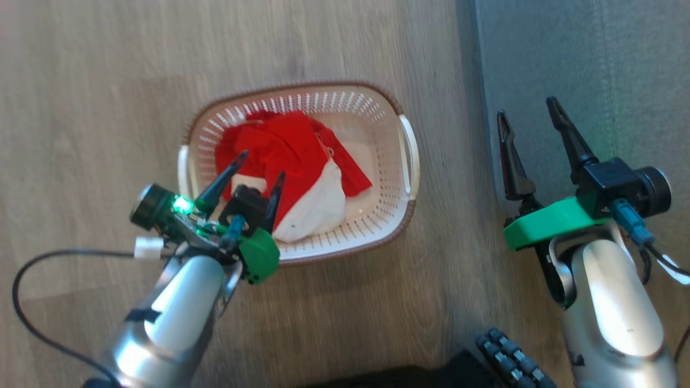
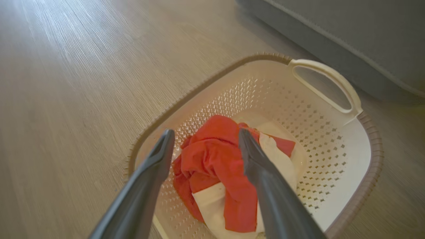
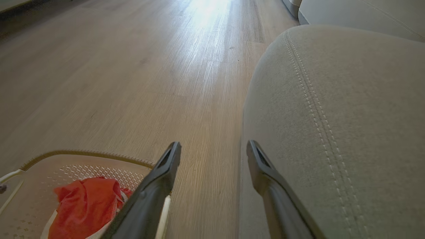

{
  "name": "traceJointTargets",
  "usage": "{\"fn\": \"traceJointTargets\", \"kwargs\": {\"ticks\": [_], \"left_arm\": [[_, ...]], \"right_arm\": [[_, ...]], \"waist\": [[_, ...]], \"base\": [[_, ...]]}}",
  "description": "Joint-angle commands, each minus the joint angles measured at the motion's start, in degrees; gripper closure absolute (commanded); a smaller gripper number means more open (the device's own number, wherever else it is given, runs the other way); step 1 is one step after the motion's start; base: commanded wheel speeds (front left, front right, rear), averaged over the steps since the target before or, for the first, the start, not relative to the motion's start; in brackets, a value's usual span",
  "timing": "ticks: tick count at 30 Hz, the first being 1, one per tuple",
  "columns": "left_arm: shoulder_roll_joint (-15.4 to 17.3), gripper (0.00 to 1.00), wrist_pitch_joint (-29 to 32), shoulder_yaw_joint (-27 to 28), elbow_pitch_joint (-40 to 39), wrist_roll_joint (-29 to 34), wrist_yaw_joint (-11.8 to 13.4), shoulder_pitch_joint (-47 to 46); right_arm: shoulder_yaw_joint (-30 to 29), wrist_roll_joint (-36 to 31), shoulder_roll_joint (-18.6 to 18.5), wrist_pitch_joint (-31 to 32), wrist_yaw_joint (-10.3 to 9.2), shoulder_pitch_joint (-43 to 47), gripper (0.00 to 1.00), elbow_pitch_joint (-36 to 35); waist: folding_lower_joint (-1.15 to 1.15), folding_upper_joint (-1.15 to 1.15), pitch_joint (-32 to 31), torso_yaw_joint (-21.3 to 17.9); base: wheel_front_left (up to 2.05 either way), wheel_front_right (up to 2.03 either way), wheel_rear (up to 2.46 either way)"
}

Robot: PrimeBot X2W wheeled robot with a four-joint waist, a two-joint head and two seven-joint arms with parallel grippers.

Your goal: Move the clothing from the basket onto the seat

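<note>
The clothing [image 1: 294, 161] lies bunched, red over white, in the cream laundry basket [image 1: 377, 134] at the middle of the head view, on the wooden floor [image 1: 108, 81]. The left gripper [image 1: 263, 164] hovers directly over the heap, fingers spread and empty, so this arm is plainly nearer. The right gripper [image 1: 526, 108], also parted and holding nothing, sits at the frame's right over the edge of the grey seat [image 1: 593, 64], well apart from the basket
</note>
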Motion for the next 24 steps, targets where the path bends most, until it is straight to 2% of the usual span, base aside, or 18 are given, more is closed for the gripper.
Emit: {"fn": "traceJointTargets", "kwargs": {"ticks": [1,11,19,24], "left_arm": [[0.9,0.00,-0.7,1.2,0.2,0.2,-0.2,-0.9],[-2.2,0.00,-0.7,0.4,21.4,-1.4,-5.7,-12.7],[-4.0,0.00,-0.7,0.2,32.4,-2.2,-6.5,-20.6],[-3.8,0.00,-0.7,-0.4,37.5,-2.2,-7.0,-24.1]], "right_arm": [[1.2,0.5,0.1,-0.5,-0.01,-0.1,0.00,-1.8],[1.7,1.1,0.1,-0.5,-0.01,-1.4,0.00,-2.9],[3.6,2.1,0.1,-0.5,-0.01,-2.3,0.00,-5.7],[4.6,3.1,0.1,-0.5,-0.01,-2.7,0.00,-6.6]], "waist": [[-0.01,0.00,3.6,-2.0],[-0.01,0.00,10.5,-4.0],[-0.01,0.00,14.8,-5.9],[-0.01,0.00,16.6,-7.5]], "base": [[0.00,0.00,0.00],[0.00,0.00,0.00],[0.00,0.00,0.00],[0.00,0.00,0.00]]}}
